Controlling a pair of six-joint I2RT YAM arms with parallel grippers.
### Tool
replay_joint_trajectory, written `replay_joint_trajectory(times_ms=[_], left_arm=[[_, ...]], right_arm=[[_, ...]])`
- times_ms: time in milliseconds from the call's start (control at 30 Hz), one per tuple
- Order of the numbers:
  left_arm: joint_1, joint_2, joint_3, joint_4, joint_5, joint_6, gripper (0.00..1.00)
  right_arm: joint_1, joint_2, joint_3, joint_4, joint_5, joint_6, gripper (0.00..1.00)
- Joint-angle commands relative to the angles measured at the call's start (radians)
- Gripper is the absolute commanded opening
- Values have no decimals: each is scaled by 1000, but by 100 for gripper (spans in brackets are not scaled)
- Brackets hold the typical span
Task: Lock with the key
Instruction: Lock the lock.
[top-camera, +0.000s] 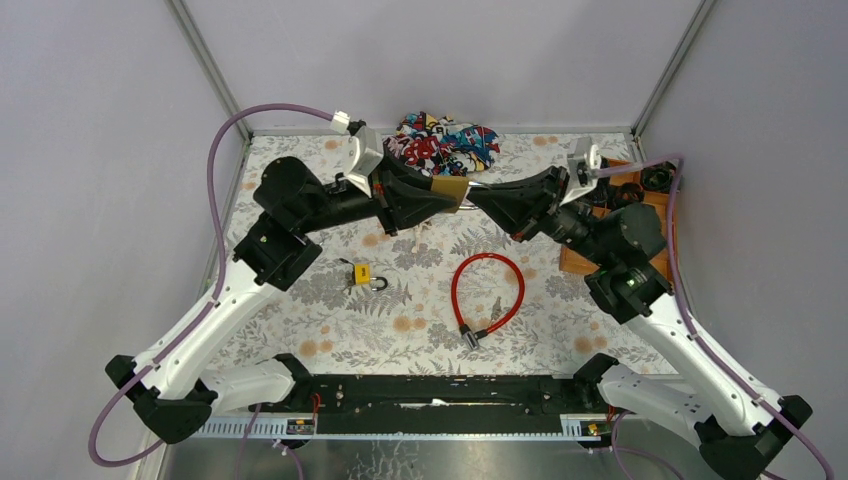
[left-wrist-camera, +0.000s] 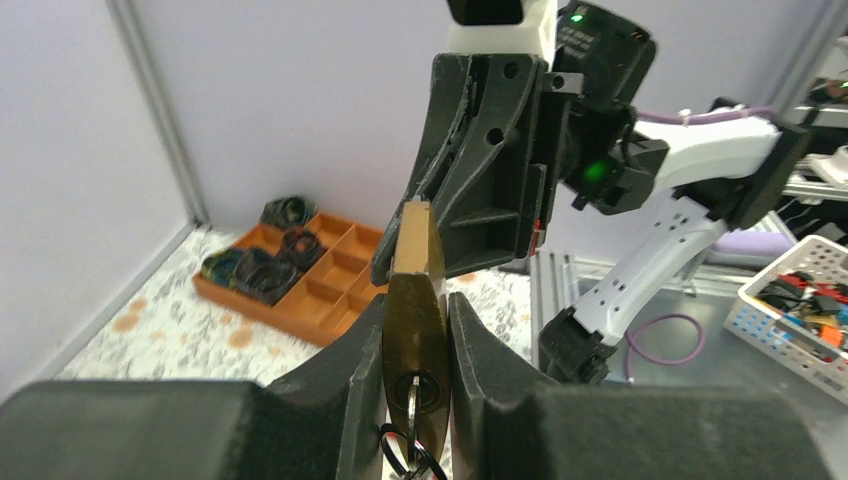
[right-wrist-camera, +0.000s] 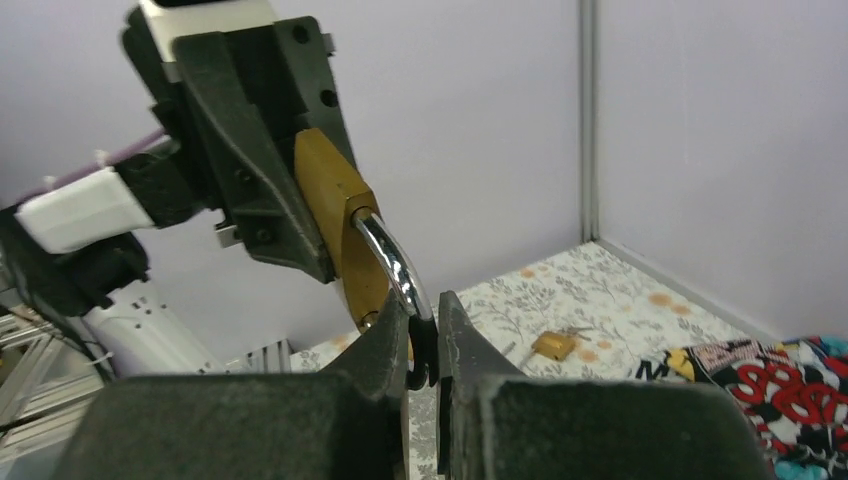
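A brass padlock (left-wrist-camera: 415, 300) is held up in the air at the middle back of the table, with my left gripper (left-wrist-camera: 417, 315) shut on its body. The key (left-wrist-camera: 413, 398) sits in the keyhole on the end facing the left wrist camera, and a key ring hangs below it. The padlock's chrome shackle (right-wrist-camera: 390, 258) arcs out of the brass body (right-wrist-camera: 335, 205), and my right gripper (right-wrist-camera: 424, 322) is shut on it. In the top view the left gripper (top-camera: 456, 196) and the right gripper (top-camera: 477, 197) meet tip to tip at the padlock (top-camera: 450, 189).
On the floral table (top-camera: 330, 330) lie a small brass padlock with keys (top-camera: 363, 274) and a red cable lock (top-camera: 487, 290) coiled in a loop. An orange compartment tray (top-camera: 575, 262) stands at the right. A colourful cloth (top-camera: 445, 143) lies at the back.
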Motion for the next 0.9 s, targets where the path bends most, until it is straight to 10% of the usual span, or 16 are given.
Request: replay_joint_trajectory(times_ms=[0, 267, 700, 800, 867], left_arm=[[-70, 154, -25, 49, 181, -53, 0], [-90, 180, 14, 4, 176, -79, 0], [-52, 18, -182, 155, 90, -151, 0], [-32, -20, -225, 218, 50, -204, 0], [-22, -39, -241, 224, 59, -215, 0]], right_arm=[[111, 48, 103, 12, -533, 114, 0], [112, 82, 82, 107, -556, 156, 0], [108, -48, 116, -283, -254, -109, 3], [109, -63, 178, -504, -198, -247, 68], [108, -68, 200, -572, -198, -289, 87]])
